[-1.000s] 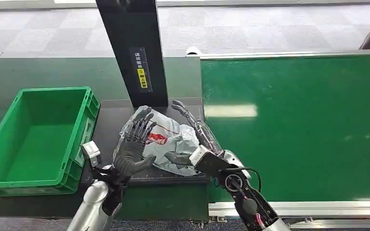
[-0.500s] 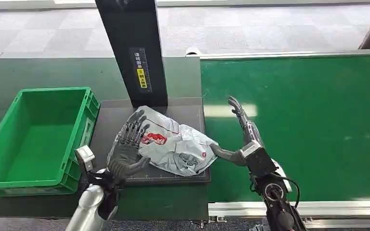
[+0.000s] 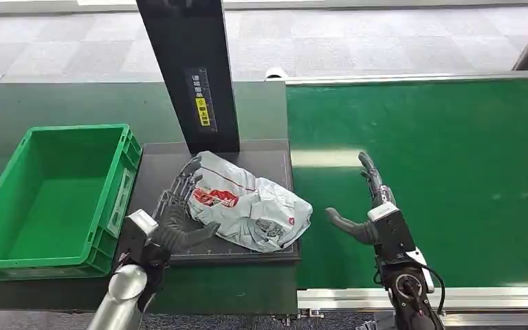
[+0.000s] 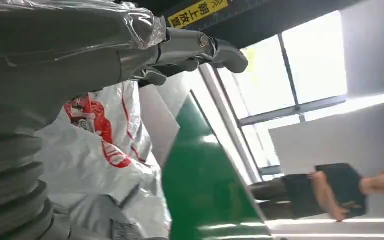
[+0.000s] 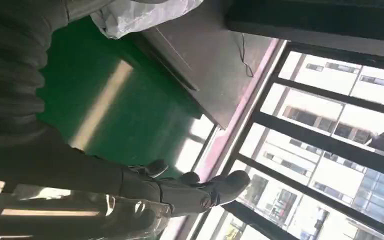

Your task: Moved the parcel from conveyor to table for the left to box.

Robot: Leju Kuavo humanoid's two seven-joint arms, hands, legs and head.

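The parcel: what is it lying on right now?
The parcel lies on a dark pad on the table, beside the green conveyor. The pad's surface beneath the parcel is covered.

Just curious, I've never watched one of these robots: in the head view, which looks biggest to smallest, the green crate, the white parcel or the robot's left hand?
1. Green crate, by far the largest.
2. Parcel.
3. Left hand, touching the parcel's edge.
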